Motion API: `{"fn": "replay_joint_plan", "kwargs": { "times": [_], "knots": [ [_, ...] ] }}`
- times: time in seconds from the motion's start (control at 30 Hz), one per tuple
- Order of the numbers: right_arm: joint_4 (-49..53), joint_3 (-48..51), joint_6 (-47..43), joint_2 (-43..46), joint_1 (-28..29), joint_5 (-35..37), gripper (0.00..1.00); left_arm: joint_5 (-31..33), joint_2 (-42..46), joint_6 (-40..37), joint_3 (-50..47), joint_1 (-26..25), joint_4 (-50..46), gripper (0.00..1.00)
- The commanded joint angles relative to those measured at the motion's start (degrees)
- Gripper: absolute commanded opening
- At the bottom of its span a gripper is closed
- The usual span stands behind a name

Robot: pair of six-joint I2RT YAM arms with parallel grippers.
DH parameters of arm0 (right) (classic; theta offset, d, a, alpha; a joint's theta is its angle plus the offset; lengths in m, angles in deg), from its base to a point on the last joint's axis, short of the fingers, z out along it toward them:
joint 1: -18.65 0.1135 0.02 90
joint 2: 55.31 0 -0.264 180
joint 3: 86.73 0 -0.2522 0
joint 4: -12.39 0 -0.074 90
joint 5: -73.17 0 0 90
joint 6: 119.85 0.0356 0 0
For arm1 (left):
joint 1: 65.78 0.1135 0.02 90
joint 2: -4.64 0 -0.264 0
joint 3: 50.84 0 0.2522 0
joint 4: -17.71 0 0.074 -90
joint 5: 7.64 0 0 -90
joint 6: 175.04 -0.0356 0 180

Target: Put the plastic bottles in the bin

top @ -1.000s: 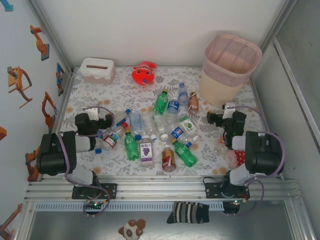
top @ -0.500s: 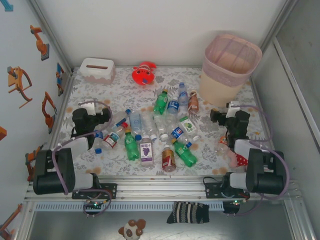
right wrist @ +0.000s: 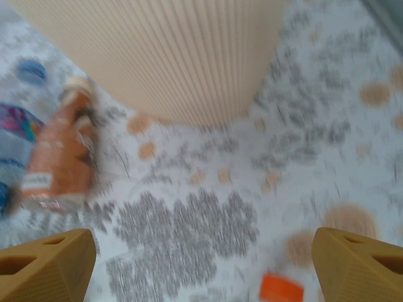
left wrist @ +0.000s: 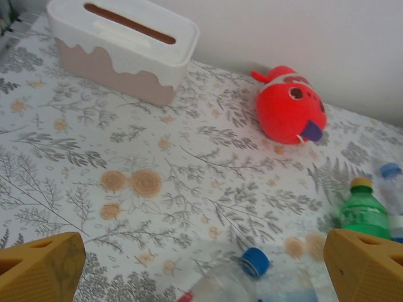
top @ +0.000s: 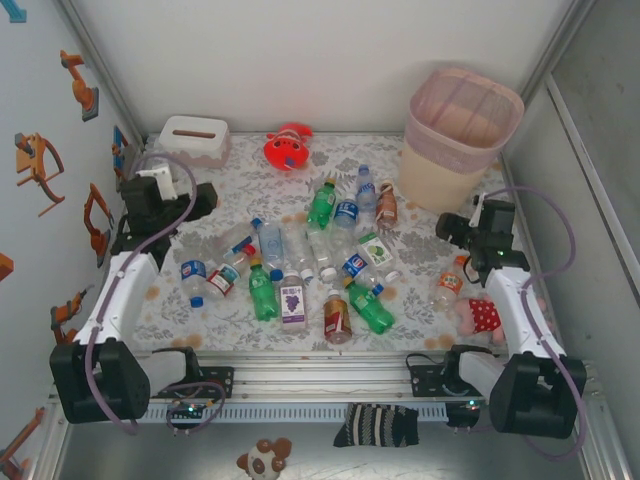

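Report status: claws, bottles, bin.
Left claw and right claw open, holding nothing. Bottles scattered on table, bin upright at far right. Red plush toy at back, off the pile.

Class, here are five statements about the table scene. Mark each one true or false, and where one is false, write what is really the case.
1. The bin stands upright at the far right corner of the table. True.
2. The left gripper is shut on a green bottle. False: its fingers stand wide apart with nothing between them.
3. A red plush toy lies near the back wall, to the right of the white tissue box. True.
4. All the plastic bottles are in the bin. False: many lie scattered across the middle of the table.
5. The right gripper is open. True.
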Motion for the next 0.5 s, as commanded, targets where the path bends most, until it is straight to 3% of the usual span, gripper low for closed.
{"fn": "replay_joint_plan", "kwargs": {
  "times": [0.0, 0.13, 0.23, 0.47],
  "knots": [
    [15.4, -1.5, 5.6, -0.5, -0.4, 2.2, 0.86, -4.7, 0.4, -2.8, 6.2, -0.2, -15.6, 0.97],
    [18.0, 0.1, 7.4, -1.9, -0.4, 2.8, 0.86, -9.0, -2.1, -11.2, 11.9, -0.1, -23.9, 0.97],
    [17.9, 0.8, 7.9, -3.7, -0.4, 1.9, 0.87, -11.8, -2.5, -15.6, 11.4, -0.1, -24.5, 0.97],
    [16.1, 1.4, 9.1, -11.1, -0.4, -0.1, 0.83, -13.1, -2.0, -12.9, 8.0, 0.5, -18.4, 0.97]
  ]
}}
